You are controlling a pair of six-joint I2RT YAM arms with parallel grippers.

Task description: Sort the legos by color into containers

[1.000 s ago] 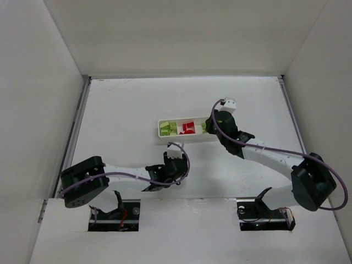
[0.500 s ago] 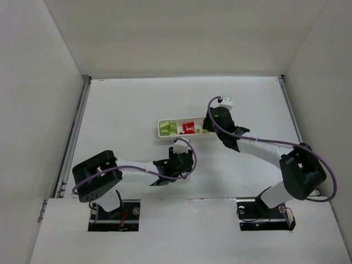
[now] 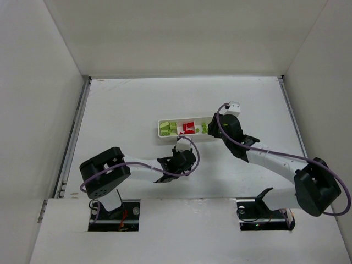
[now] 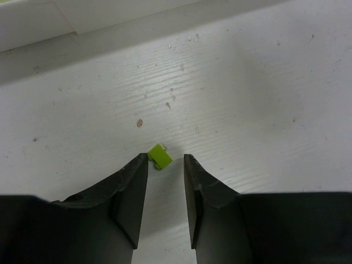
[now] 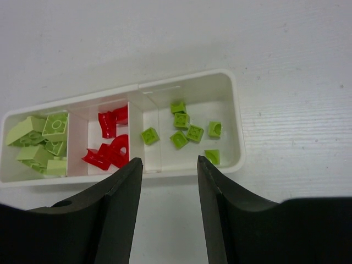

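Lying loose on the table [image 4: 247,82], just outside the near wall of the tray [image 5: 237,132], a lone lime green lego [image 4: 159,155] sits at the tips of the left gripper [image 4: 165,158], in line with the narrow gap between them; the jaws are parted and hold nothing. Inside the tray, pale green legos [image 5: 41,140] fill the left compartment, red legos [image 5: 110,146] the middle, small green legos [image 5: 187,132] the right. The right gripper [image 5: 168,162] hovers over the tray's near wall, partly open, empty. The left arm [image 3: 137,171] lies low toward the tray's near side; the right arm [image 3: 275,159] stretches to its right end.
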